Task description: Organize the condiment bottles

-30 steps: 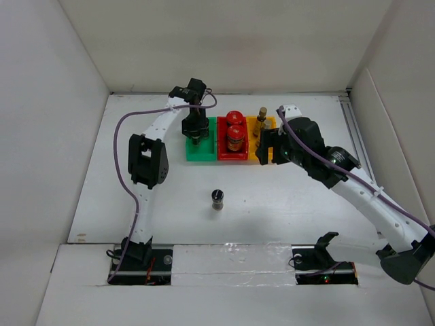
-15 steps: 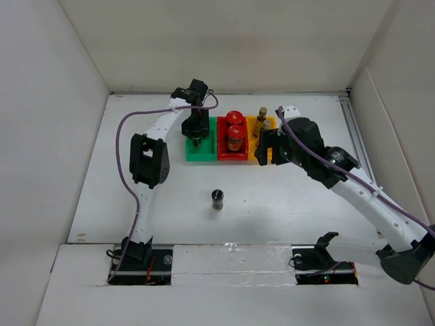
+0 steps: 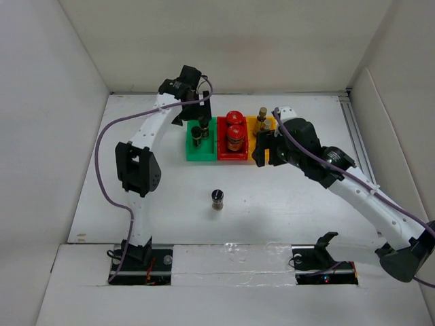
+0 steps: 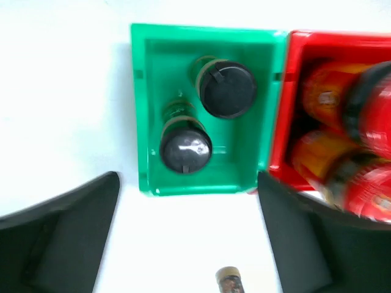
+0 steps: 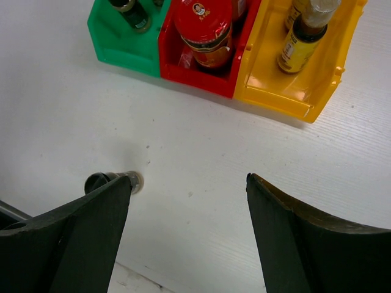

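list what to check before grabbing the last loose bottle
1. left hand open, holding nothing: ok
2. right hand open, holding nothing: ok
3. loose black-capped bottle standing apart from the bins, looks upright: ok
4. green bin has free floor in front of its two black-capped bottles: ok
5. red-capped jars in the red bin, slim bottles in the yellow bin: ok
6. which hand has the easier reach to the loose bottle: cannot tell
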You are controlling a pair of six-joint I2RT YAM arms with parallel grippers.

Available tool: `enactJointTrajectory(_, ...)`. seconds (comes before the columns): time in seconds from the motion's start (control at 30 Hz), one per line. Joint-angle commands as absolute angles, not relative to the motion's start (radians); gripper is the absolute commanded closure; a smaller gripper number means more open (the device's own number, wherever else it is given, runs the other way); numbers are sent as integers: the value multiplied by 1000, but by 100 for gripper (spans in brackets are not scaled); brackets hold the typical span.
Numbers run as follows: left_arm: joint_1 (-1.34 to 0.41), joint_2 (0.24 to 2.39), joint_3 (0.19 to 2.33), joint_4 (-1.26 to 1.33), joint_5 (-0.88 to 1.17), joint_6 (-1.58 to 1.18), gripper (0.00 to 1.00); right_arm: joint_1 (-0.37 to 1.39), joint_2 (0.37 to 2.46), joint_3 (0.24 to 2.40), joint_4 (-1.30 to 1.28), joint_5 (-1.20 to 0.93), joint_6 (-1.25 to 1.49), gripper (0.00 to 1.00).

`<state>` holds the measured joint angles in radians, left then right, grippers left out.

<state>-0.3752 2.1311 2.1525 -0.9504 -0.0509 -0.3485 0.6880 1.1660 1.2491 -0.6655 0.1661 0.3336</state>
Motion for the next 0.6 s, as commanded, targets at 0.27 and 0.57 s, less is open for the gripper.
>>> enactJointTrajectory(0.27, -550, 1613, 1726, -812, -192, -409, 1, 701, 1115, 1330, -693, 284, 341, 18)
enactJointTrajectory(0.57, -850, 1434, 1306, -697, -279, -581, 1, 710, 1028, 1367, -805, 405, 351, 17)
